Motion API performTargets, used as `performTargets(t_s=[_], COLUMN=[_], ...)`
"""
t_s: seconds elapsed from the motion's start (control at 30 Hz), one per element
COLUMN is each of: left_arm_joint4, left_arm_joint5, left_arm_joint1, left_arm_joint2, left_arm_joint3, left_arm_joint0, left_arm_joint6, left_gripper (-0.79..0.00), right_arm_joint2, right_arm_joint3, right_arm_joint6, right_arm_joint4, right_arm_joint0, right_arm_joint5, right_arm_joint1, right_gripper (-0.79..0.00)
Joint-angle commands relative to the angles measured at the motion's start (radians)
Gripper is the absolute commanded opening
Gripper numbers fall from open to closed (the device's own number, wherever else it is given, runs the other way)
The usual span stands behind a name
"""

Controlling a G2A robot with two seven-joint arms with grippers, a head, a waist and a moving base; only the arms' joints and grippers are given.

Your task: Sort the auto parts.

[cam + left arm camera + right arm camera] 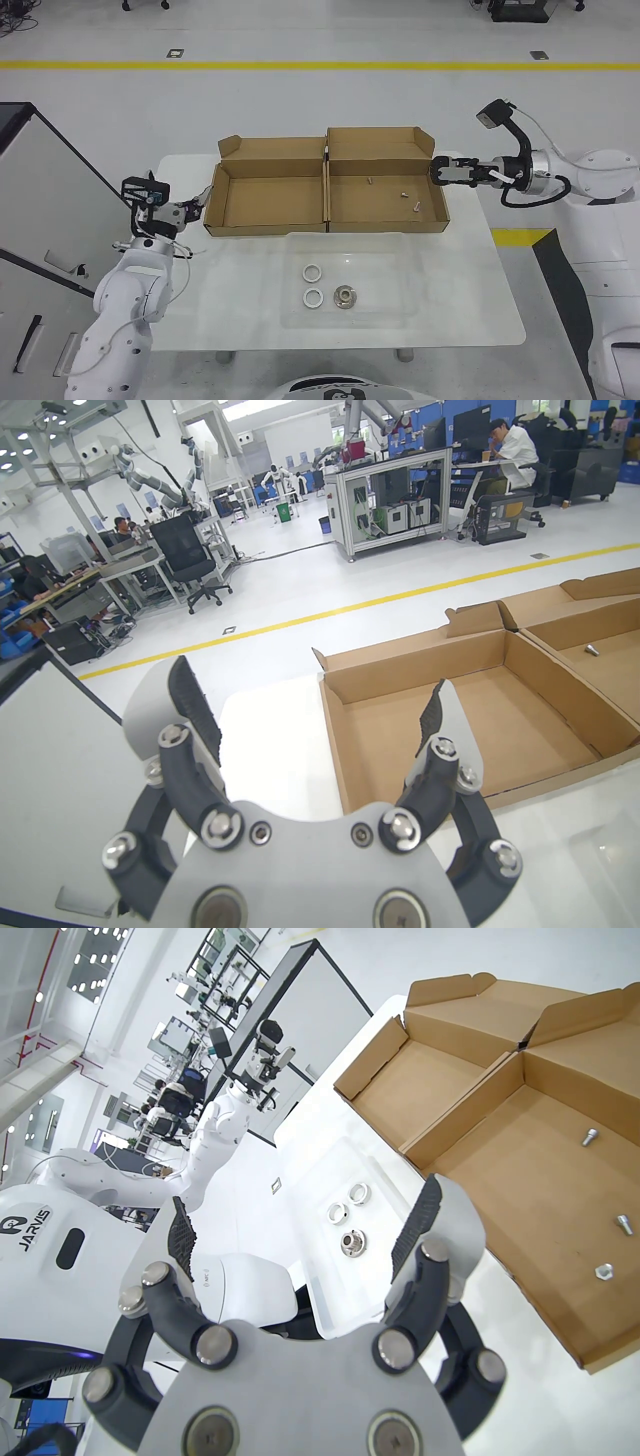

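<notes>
Flanking cardboard boxes (270, 200), arms point inward; left jaws spread; right jaws spread.

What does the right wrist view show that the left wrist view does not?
Right wrist view, not the left: two rings and a flanged hub in the clear tray, plus a second bolt and a nut in the parts box, framed by the open right pincer. Left wrist view, more than the right: the yellow floor line beyond the open left pincer. Both share the empty cardboard box, the parts box beside it and one bolt inside.
</notes>
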Motion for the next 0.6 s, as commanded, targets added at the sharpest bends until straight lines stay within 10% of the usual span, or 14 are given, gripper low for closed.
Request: performTargets(t_s=[0.0,0.57], left_arm_joint4=[0.031,0.13], left_arm_joint5=[-0.044,-0.525], left_arm_joint1=[0.004,0.031], left_arm_joint2=[-0.007,0.103], left_arm_joint3=[-0.069,-0.407], left_arm_joint0=[0.012,0.024], left_arm_joint6=[-0.057,-0.399], left_gripper=[0.0,0.0], right_arm_joint2=[0.0,0.0], right_arm_joint3=[0.0,0.0], right_arm_joint6=[0.0,0.0], right_arm_joint4=[0.0,0.0], right_arm_joint0=[0.0,0.0], right_arm_joint5=[0.0,0.0], right_arm_joint1=[0.0,0.0], right_gripper=[0.0,0.0])
